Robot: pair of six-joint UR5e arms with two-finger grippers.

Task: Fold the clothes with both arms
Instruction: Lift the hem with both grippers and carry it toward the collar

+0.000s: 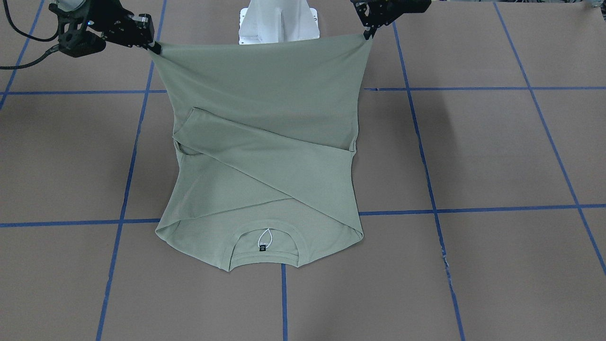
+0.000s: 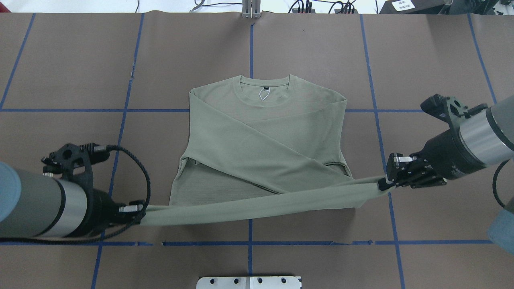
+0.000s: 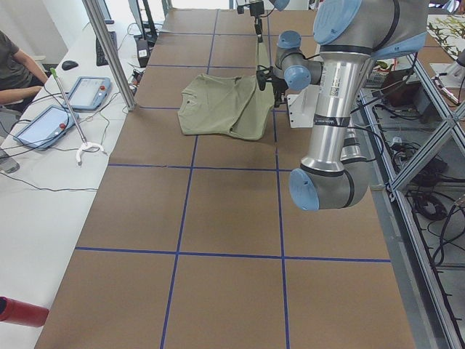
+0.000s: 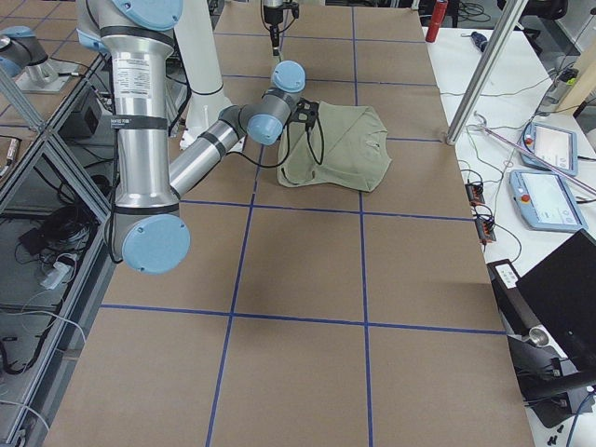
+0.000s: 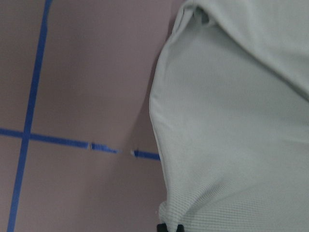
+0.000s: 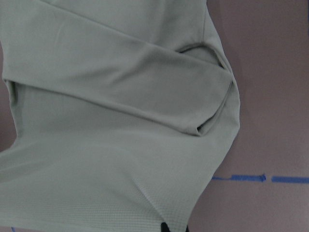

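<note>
The pale sage-green shirt (image 2: 261,144) lies in the middle of the table, its neck (image 2: 265,86) at the far side and both sleeves folded across the body. Its near hem is lifted and pulled taut between the two arms. My left gripper (image 2: 138,212) is shut on the hem's left corner, and my right gripper (image 2: 382,184) is shut on the right corner. From the front, the shirt (image 1: 265,142) rises to the left gripper (image 1: 368,33) and the right gripper (image 1: 154,46). Both wrist views show cloth, the shirt (image 5: 231,135) (image 6: 111,121), hanging from the fingertips.
The white pedestal base (image 2: 249,282) stands at the near table edge behind the raised hem. Blue tape lines (image 2: 120,110) grid the brown table. A side desk holds tablets (image 3: 91,91), a person's arm (image 3: 18,94) rests there, and a metal pole (image 3: 109,51) stands at the table's edge.
</note>
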